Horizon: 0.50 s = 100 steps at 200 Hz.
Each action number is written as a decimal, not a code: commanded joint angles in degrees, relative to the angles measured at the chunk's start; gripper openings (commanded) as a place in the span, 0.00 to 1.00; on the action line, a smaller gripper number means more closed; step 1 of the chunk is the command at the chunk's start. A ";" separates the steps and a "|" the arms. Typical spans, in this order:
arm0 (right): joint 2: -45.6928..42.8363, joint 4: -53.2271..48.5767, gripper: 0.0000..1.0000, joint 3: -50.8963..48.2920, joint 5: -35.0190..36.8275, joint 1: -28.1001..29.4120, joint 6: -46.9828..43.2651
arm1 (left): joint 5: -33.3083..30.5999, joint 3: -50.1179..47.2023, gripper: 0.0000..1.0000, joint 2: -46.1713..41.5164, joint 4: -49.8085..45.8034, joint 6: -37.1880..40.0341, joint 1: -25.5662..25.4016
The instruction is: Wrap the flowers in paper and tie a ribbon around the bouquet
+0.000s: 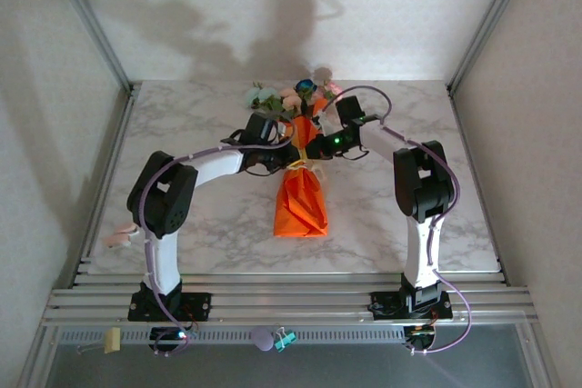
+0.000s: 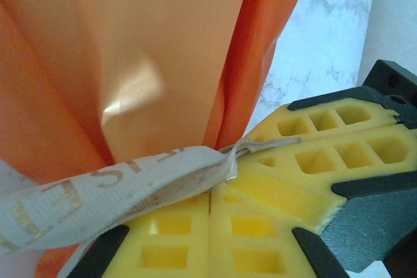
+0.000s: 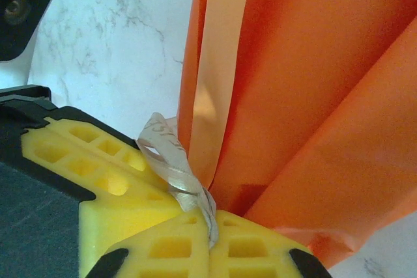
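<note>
Jaws clamped shut on both sides: left gripper (image 2: 215,190) and right gripper (image 3: 210,229) each pinch the ribbon (image 2: 117,187) over the bouquet (image 1: 302,199) lying on the table (image 1: 205,224). Limp, slick strip, so I'd hold it close to the paper (image 3: 313,96).

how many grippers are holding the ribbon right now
2. The left gripper is shut on the ribbon over the middle of the paper; the right gripper is shut on a twisted stretch there too.

Ribbon (image 2: 98,193) cropped at left edge; flowers (image 1: 289,99) too small.
</note>
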 commanded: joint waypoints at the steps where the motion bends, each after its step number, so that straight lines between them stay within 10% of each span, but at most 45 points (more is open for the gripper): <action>1: -4.71 3.48 0.12 -2.79 5.60 0.29 1.21 | 2.26 -2.44 0.00 -3.15 0.90 -2.73 0.73; 100: -13.61 13.66 0.34 -12.04 13.03 0.23 9.49 | 1.72 -3.69 0.00 -3.63 1.56 -3.88 0.94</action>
